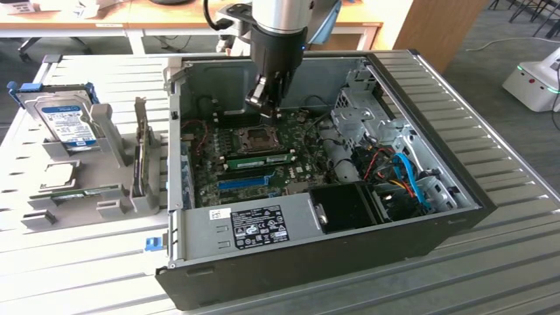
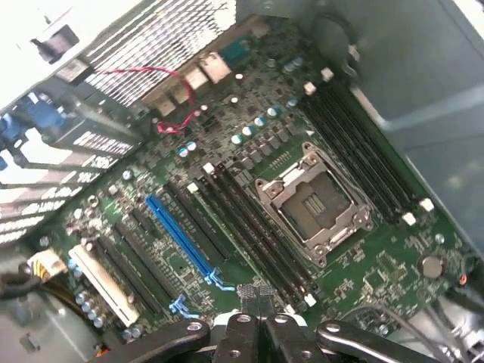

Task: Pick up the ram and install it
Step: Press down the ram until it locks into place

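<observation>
A long green ram stick (image 1: 262,159) stands in a motherboard slot just beside the CPU socket (image 1: 260,138) inside the open computer case (image 1: 289,230). My gripper (image 1: 262,102) hangs above the board, over the far side of the socket, shut with nothing showing between its fingers. In the wrist view the gripper (image 2: 257,299) is closed tip to tip above the dark memory slots (image 2: 249,227) next to the CPU socket (image 2: 314,200). Another green stick (image 1: 83,193) lies in the grey rack at the exterior view's left.
The grey rack (image 1: 105,210) also holds a blue-labelled hard drive (image 1: 65,121) and an upright card (image 1: 140,157). Inside the case are a blue slot (image 1: 243,182), a black fan shroud (image 1: 350,207), blue and orange cables (image 1: 407,180) and a drive cage (image 1: 359,108). A white machine (image 1: 534,82) stands on the floor behind.
</observation>
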Tool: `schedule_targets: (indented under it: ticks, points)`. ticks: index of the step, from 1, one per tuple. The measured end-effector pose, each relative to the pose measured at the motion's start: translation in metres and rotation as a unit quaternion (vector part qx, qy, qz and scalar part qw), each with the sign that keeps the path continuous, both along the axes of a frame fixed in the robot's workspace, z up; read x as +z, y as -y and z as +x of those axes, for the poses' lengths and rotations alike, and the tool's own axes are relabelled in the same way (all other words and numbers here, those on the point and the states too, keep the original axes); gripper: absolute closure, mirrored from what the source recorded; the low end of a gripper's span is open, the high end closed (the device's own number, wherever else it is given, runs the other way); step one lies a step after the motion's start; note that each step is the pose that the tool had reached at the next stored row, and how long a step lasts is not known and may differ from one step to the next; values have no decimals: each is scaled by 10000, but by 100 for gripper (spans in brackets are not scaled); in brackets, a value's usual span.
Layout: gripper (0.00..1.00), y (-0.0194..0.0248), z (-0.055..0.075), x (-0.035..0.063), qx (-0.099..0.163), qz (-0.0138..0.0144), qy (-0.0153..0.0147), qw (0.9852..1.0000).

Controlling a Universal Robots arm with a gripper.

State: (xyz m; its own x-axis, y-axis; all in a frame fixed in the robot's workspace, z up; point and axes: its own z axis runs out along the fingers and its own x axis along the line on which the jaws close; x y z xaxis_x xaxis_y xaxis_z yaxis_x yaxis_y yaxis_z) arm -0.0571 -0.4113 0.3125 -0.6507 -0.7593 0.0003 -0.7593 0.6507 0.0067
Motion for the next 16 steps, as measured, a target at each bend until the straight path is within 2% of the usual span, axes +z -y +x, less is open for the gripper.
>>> schedule_targets:
  ticks: [4, 8, 11, 16]
  points:
    - [90, 0, 0, -1, -359, 0, 0, 9994]
    - [90, 0, 0, -2, -724, 0, 0, 9974]
    - [90, 0, 0, -3, -994, 1, 0, 9951]
    - [90, 0, 0, -3, -1428, 1, 0, 9898]
